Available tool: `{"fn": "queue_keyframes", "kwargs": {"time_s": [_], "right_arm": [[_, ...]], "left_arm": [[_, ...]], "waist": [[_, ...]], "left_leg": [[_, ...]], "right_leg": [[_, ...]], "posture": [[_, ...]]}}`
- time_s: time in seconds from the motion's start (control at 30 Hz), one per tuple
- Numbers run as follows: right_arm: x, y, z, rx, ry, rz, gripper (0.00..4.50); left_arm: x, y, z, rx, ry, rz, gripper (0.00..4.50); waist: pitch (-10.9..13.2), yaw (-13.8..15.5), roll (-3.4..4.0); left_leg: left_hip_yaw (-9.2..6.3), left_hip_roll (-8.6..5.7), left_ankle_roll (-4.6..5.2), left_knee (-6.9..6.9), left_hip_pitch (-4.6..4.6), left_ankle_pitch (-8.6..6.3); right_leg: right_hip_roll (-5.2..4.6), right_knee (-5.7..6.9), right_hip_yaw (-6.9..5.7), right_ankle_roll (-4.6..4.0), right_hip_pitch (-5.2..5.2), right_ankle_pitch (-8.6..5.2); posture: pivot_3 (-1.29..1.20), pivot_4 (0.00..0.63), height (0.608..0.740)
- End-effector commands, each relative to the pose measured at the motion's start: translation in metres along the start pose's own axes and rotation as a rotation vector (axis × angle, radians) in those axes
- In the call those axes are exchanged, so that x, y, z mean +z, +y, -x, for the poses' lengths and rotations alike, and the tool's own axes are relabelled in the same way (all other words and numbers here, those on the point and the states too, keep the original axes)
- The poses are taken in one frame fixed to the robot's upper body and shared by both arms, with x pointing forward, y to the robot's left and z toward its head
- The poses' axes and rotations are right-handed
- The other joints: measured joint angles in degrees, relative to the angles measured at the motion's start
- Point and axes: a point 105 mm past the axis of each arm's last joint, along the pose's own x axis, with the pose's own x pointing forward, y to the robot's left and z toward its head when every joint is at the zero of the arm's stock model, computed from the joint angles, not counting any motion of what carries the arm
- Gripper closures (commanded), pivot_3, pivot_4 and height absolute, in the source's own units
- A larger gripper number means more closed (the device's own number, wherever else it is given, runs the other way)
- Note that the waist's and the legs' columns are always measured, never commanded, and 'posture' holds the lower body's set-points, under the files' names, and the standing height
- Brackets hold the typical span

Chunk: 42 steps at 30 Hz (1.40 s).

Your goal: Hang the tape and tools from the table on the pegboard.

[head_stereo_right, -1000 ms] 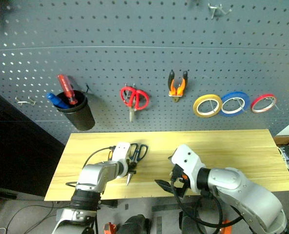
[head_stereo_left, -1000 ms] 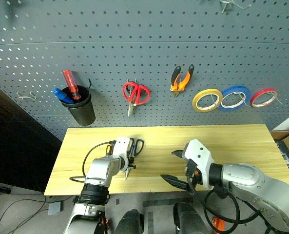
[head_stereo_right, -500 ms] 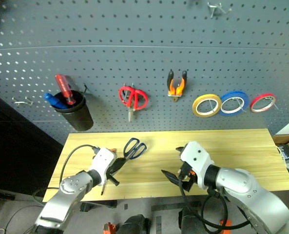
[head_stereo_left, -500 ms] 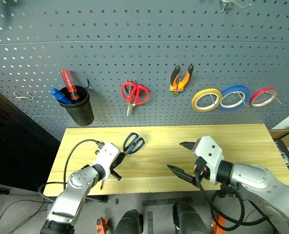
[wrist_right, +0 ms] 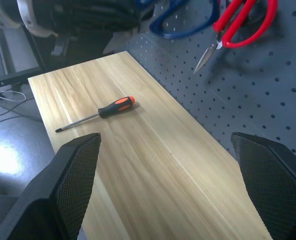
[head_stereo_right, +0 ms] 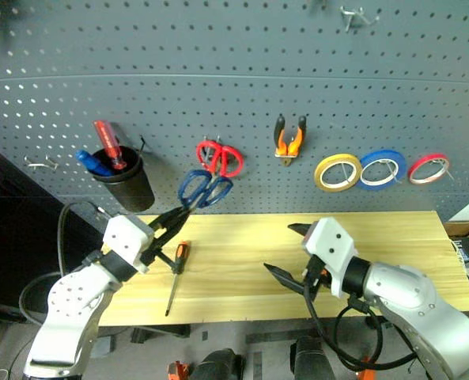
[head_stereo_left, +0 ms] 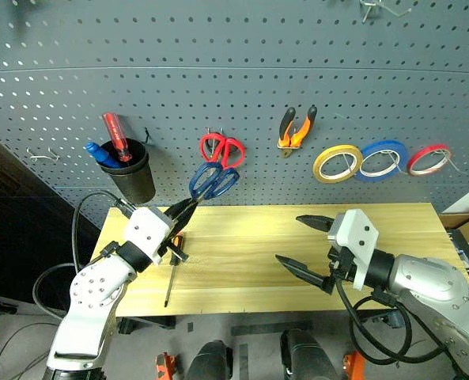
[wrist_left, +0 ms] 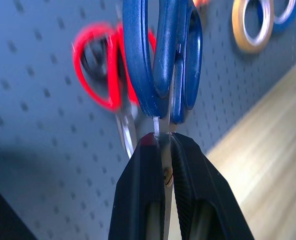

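My left gripper (head_stereo_left: 187,206) is shut on the steel blades of the blue-looped scissors (head_stereo_left: 214,180). It holds them above the table (head_stereo_left: 242,265), loops up, close in front of the pegboard (head_stereo_left: 218,63) just below the red scissors (head_stereo_left: 222,149). The left wrist view shows the fingers (wrist_left: 143,185) clamped on the blades. The slim screwdriver (head_stereo_left: 171,265) lies on the table's left part, orange-and-black handle toward the board. The pliers (head_stereo_left: 295,128) and the yellow tape (head_stereo_left: 337,163) hang on the board. My right gripper (head_stereo_left: 288,237) hovers open over the table's middle, holding nothing.
A black cup (head_stereo_left: 131,178) holding a red screwdriver (head_stereo_left: 113,134) and a blue-handled tool hangs at the board's left. Blue tape (head_stereo_left: 383,158) and red tape (head_stereo_left: 429,157) hang right of the yellow ring. An empty hook (head_stereo_left: 40,156) sits far left.
My left gripper closed on the blue scissors on the table and lifted them up toward the pegboard, uncovering the screwdriver. My right gripper rose a little and stayed open.
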Motion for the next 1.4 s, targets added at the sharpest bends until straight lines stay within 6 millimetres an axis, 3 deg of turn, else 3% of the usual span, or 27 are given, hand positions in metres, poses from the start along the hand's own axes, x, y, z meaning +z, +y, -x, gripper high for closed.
{"fn": "queue_keyframes", "kwargs": {"time_s": [0.03,0.27,0.6,0.87,1.17,1.37,1.4], "right_arm": [[0.012,-0.003,0.000,0.003,-0.040,0.057,0.00],[0.025,-0.013,-0.004,-0.013,-0.063,0.105,0.00],[0.035,-0.014,-0.010,0.000,-0.084,0.138,0.00],[0.033,-0.014,-0.009,-0.014,-0.078,0.134,0.00],[0.032,-0.016,-0.011,-0.018,-0.077,0.136,0.00],[0.033,-0.015,-0.012,-0.018,-0.080,0.140,0.00],[0.033,-0.015,-0.012,-0.018,-0.078,0.141,0.00]], "left_arm": [[0.018,0.005,-0.009,0.034,-0.083,0.005,4.48],[0.006,0.009,-0.038,0.034,-0.061,0.173,4.48],[-0.009,0.015,-0.061,0.055,-0.017,0.297,4.50],[0.003,0.003,-0.056,0.002,-0.049,0.298,4.50],[-0.008,0.020,-0.057,0.085,-0.003,0.409,4.50],[-0.015,0.016,-0.067,0.043,0.026,0.481,4.50],[-0.015,0.016,-0.067,0.041,0.028,0.483,4.27]], "waist": [[-0.04,0.02,-0.05],[-0.58,0.01,-0.30],[-0.68,-0.10,-0.39],[-0.82,-0.27,-0.48],[-0.95,-0.18,-0.46],[-1.17,-0.16,-0.45],[-1.23,-0.17,-0.44]], "left_leg": [[0.00,0.00,0.00,0.02,0.00,0.00],[0.02,0.01,0.00,0.09,0.01,0.01],[0.04,0.02,-0.01,0.11,0.01,0.01],[0.08,0.02,-0.01,0.09,0.00,0.01],[0.08,0.03,-0.01,0.15,0.02,0.01],[0.08,0.01,-0.01,0.15,0.02,0.01],[0.08,0.01,-0.01,0.15,0.02,0.01]], "right_leg": [[0.12,0.02,0.00,0.00,0.00,0.00],[0.22,0.09,0.03,0.00,0.00,0.01],[0.24,0.12,0.08,0.00,-0.04,0.01],[0.22,0.13,0.14,0.00,-0.11,0.01],[0.24,0.23,0.14,-0.01,-0.08,0.02],[0.24,0.22,0.14,-0.01,-0.08,0.02],[0.24,0.22,0.14,-0.01,-0.08,0.02]], "posture": [[-0.02,0.149,0.740],[-0.04,0.143,0.740],[-0.06,0.149,0.740],[-0.06,0.149,0.740],[-0.06,0.147,0.740],[-0.05,0.147,0.740],[-0.05,0.147,0.740]]}}
